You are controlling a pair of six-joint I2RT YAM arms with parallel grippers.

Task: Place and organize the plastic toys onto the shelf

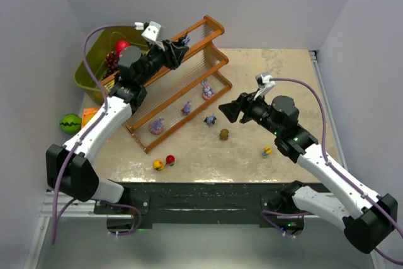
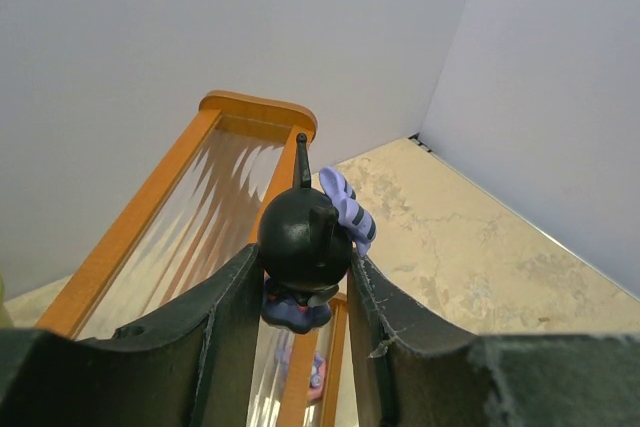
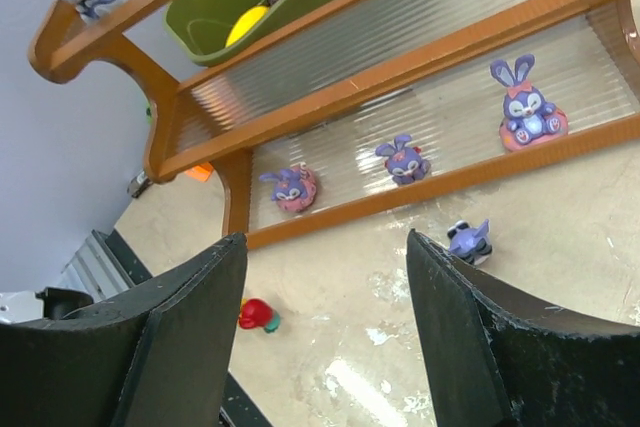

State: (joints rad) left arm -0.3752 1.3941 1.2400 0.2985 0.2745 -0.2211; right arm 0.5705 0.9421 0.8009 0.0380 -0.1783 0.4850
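The shelf [image 1: 201, 45] [image 2: 255, 112] [image 3: 330, 97] runs diagonally across the table's left half. My left gripper [image 1: 178, 51] [image 2: 305, 272] is shut on a black toy with a purple striped tail [image 2: 303, 235], holding it above the far end of the top tier. Three purple bunny toys [image 1: 208, 89] [image 1: 187, 108] [image 1: 156, 126] stand on the lowest tier. My right gripper [image 1: 225, 110] [image 3: 325, 247] hangs open and holds nothing, just right of a dark blue toy [image 1: 210, 119] [image 3: 470, 240] on the table. Loose on the table are an olive toy [image 1: 224, 134], a yellow toy [image 1: 267, 151], another yellow one [image 1: 158, 164] and a red one [image 1: 170, 159] [image 3: 256, 314].
An olive-green bin [image 1: 88, 74] behind the shelf holds a red fruit [image 1: 121, 45] and dark grapes [image 1: 112, 61]. A green striped ball [image 1: 70, 123] lies at the table's left edge, near an orange piece [image 1: 88, 114]. White walls close in on three sides.
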